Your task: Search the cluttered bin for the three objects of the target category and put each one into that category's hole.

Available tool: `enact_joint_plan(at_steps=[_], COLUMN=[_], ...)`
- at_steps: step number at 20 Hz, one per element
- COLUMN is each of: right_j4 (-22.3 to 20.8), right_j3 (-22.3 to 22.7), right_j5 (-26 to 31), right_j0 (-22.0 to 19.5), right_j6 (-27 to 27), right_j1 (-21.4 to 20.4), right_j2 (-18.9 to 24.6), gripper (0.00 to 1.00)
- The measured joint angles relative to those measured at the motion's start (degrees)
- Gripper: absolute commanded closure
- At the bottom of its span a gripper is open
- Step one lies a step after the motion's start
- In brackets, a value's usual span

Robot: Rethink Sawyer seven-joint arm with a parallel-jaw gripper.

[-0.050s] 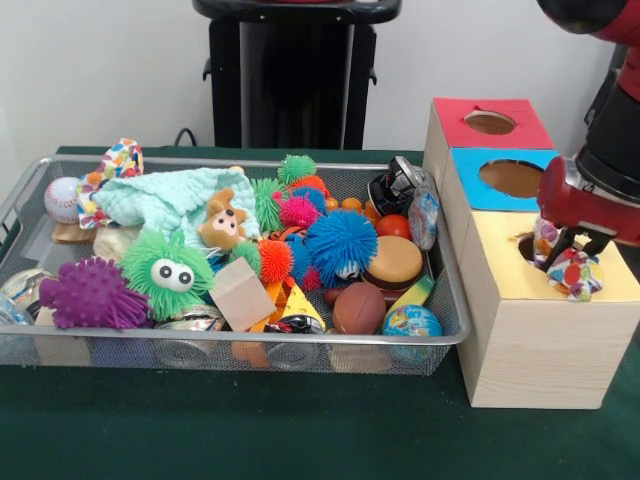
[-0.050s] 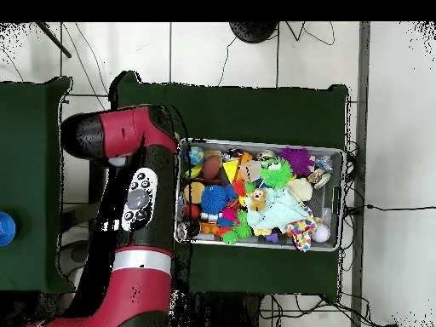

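My gripper (image 1: 573, 250) hangs at the right, over the yellow section (image 1: 612, 285) of the wooden box, by its hole (image 1: 524, 243). It looks shut on a multicoloured patchwork cloth toy (image 1: 572, 273), which dangles just above the yellow top. A second patchwork cloth piece (image 1: 121, 159) lies at the far left corner of the wire bin (image 1: 250, 342), beside a mint blanket (image 1: 165, 196). In the overhead view the red arm (image 2: 140, 204) covers the box and hides the gripper; the patchwork piece (image 2: 300, 232) shows in the bin (image 2: 255, 141).
The box also has a blue section (image 1: 468, 160) and a red section (image 1: 450, 118), each with a hole. The bin holds several spiky balls, a green fuzzy monster (image 1: 165, 268), a baseball (image 1: 61, 198), a small football (image 1: 358, 307), a wooden block (image 1: 241, 293) and a toy burger (image 1: 394, 263).
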Motion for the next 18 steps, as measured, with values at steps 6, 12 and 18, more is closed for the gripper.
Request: enact_joint_plan(at_steps=[6,12,18], right_j4=[0.3,0.3,0.3], right_j3=[-3.5,-5.0,-4.0], right_j5=[4.6,6.6,5.8], right_j0=[-0.5,-0.9,-1.2], right_j6=[0.0,0.0,0.0], right_j1=[1.6,2.3,1.9], right_j2=[0.0,0.2,0.4], gripper=[1.0,1.0,1.0])
